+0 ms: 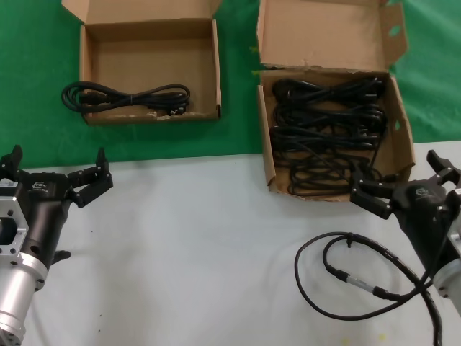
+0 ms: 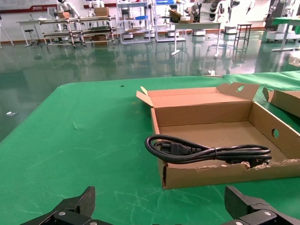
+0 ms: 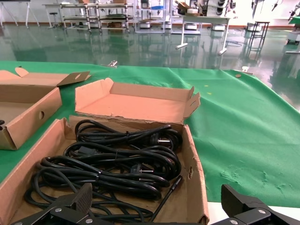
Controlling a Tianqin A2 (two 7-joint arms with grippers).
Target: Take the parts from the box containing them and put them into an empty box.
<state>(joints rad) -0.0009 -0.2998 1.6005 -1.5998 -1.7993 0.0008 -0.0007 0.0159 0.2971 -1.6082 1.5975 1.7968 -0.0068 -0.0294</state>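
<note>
The box containing the parts [image 1: 264,130] stands at the right, its tall lid flap [image 1: 324,32] open, filled with several coiled black cables [image 1: 328,130]. They also show in the right wrist view as black cables [image 3: 117,164]. My right gripper [image 1: 396,174] hovers open at that box's front right corner, holding nothing; its own view shows the right gripper [image 3: 157,194] just over the near cables. The other, shallow box [image 1: 216,65], at the far left, holds one bundled cable [image 1: 130,97], seen closer as the bundled cable [image 2: 206,152]. My left gripper [image 1: 57,153] is open and apart from it, raised well above the table.
The shallow box lies on green cloth [image 1: 238,137], the other only partly; the near part of the table is a white surface [image 1: 194,245]. A loose black cable [image 1: 346,281] loops on the white surface beside my right arm. The shallow box's front rim [image 2: 225,165] is ragged.
</note>
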